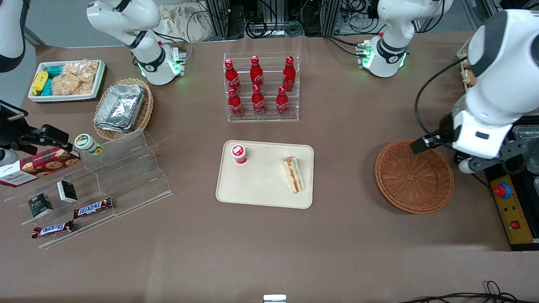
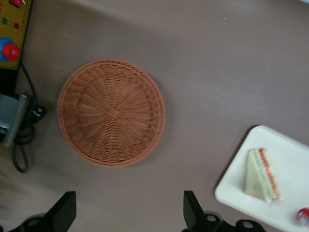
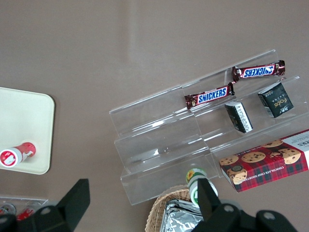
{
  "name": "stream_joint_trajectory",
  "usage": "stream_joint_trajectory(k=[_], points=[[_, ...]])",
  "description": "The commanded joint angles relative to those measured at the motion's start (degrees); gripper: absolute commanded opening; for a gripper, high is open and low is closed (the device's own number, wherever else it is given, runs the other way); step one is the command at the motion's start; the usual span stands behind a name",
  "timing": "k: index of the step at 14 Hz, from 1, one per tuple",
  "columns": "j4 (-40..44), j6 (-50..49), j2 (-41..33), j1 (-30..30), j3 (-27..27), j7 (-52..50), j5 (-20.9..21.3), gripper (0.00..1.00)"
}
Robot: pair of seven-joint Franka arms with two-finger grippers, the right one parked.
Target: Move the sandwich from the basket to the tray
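The sandwich lies on the cream tray, near the tray's edge that faces the basket. It also shows in the left wrist view, on the tray. The reddish-brown wicker basket stands empty toward the working arm's end of the table and shows whole in the left wrist view. My left gripper is open and empty. It hangs high over bare table beside the basket, a little farther from the front camera than the basket. Its wrist shows in the front view.
A small red-capped cup lies on the tray. A rack of red cola bottles stands farther back. A yellow control box with cables sits beside the basket. An acrylic snack stand is toward the parked arm's end.
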Motion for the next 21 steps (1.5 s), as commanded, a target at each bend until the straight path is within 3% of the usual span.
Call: stream_joint_trajectory(k=[1, 5, 9, 21], points=[[-6.25, 0.32, -6.58, -3.91, 8.32, 9.72, -2.2, 1.0], [-12.31, 2.95, -11.95, -9.01, 18.26, 18.97, -2.99, 1.0], [-23.04, 10.07, -19.16, -8.93, 19.6, 19.69, -3.0, 1.0], [-14.44, 3.75, -15.13, -8.49, 19.34, 19.69, -2.12, 1.0]])
